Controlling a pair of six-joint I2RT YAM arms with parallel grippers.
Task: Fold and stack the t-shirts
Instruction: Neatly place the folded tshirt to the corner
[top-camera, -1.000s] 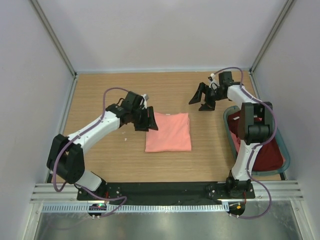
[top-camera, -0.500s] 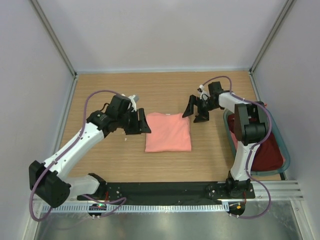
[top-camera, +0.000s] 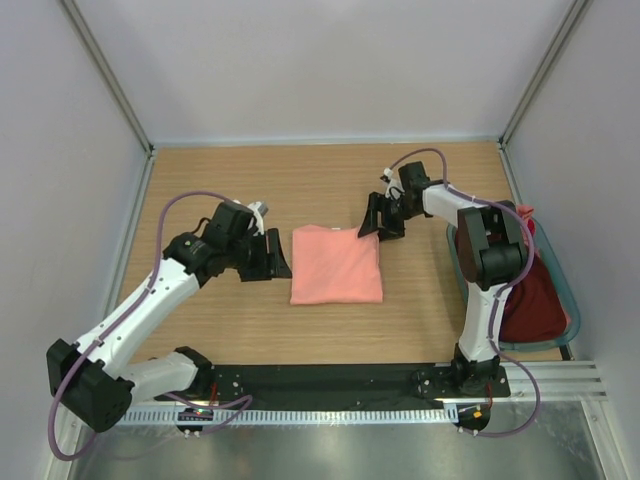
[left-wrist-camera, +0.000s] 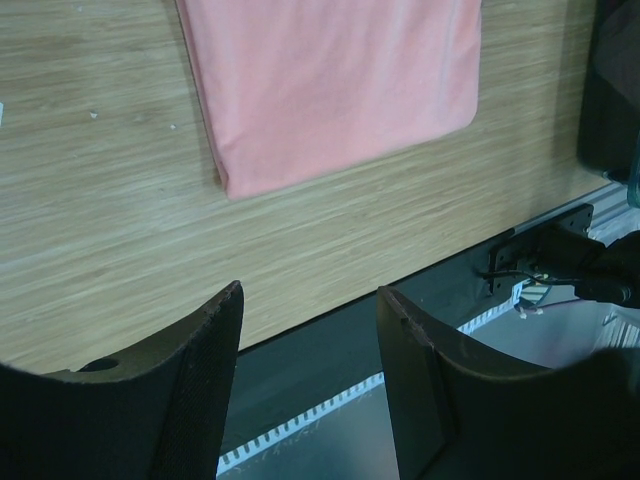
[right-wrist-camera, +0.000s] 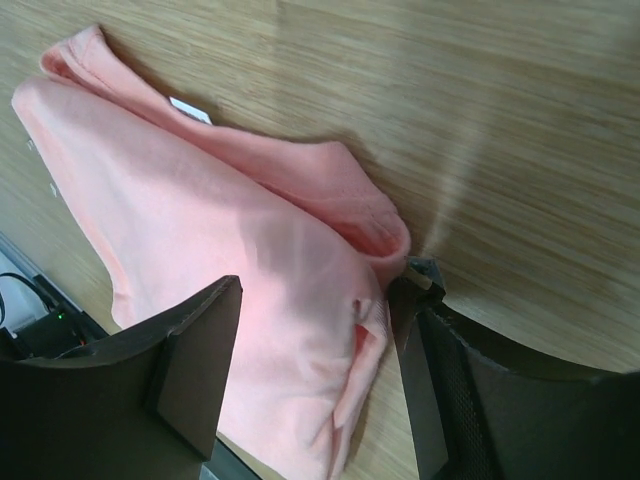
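Salmon-pink t-shirt lies folded flat at the centre of the wooden table. Its upper-right corner sits between the wide-spread, empty jaws of the right gripper. The left gripper, equally open and holding nothing, hovers just off the shirt's left edge. At frame right, a grey-teal basket holds a dark maroon t-shirt.

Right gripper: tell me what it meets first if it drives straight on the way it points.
Most likely the folded salmon-pink cloth t-shirt: its rumpled corner lies between the open fingers of the right gripper, with the wooden table just beneath. Depth is unclear.
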